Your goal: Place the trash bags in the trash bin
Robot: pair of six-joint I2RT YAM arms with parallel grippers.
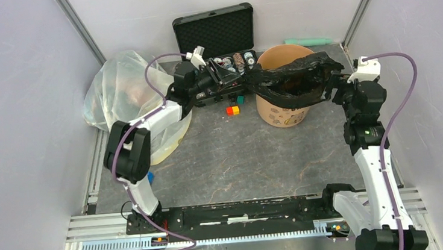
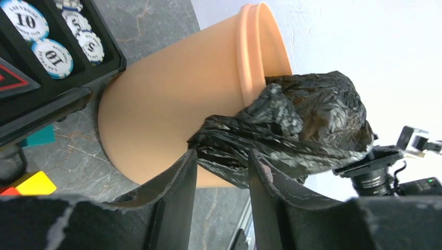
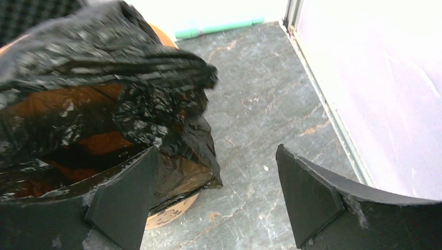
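The peach-orange bucket [image 1: 281,110] stands upright at the back right of the table. The black crinkled trash bag [image 1: 299,70] lies spread across its mouth, and its ends hang over the left and right rim. My left gripper [image 1: 250,77] is at the bag's left end, jaws apart. In the left wrist view the bag [image 2: 307,125] lies just past the fingertips, outside the bucket [image 2: 172,99], with some of its plastic between the fingers. My right gripper [image 3: 216,151] is wide open beside the bag [image 3: 104,62]. Its left finger [image 3: 125,192] is against the hanging plastic.
An open black case of poker chips [image 1: 217,34] stands behind and left of the bucket. A big translucent bag [image 1: 122,91] is at the far left. Small coloured blocks [image 1: 233,109] lie by the case. A green object [image 1: 308,41] lies along the back wall. The right wall is close.
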